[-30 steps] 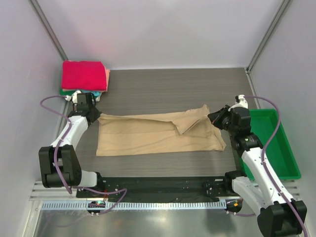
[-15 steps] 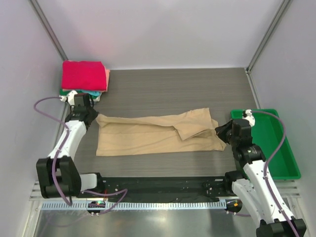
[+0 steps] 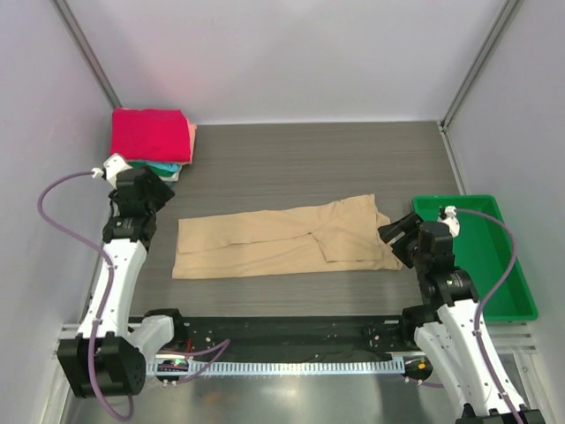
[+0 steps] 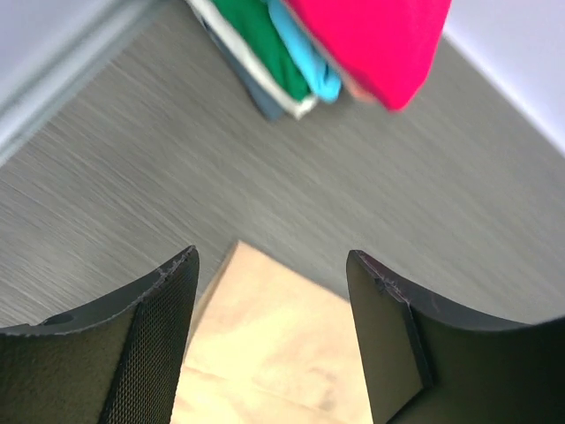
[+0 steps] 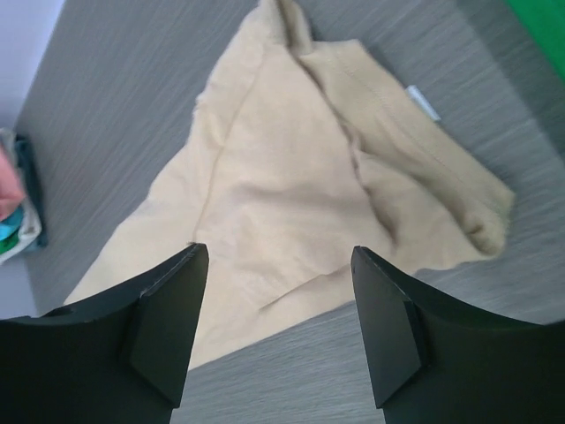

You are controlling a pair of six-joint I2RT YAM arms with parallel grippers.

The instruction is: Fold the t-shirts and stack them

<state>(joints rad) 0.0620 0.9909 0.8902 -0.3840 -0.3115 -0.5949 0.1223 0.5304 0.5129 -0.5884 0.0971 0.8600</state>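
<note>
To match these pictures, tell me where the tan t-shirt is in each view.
Top external: tan t-shirt lies across the centre.
Left wrist: only its corner, bottom centre.
Right wrist: tan t-shirt fills the middle.
Shared landmark: folded stack, upper left; top edge; left edge, respectively.

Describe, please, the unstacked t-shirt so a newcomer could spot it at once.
In the middle of the dark table lies a tan t-shirt folded into a long strip. Unlike the bright stack in the far-left corner, it is plain beige.
</note>
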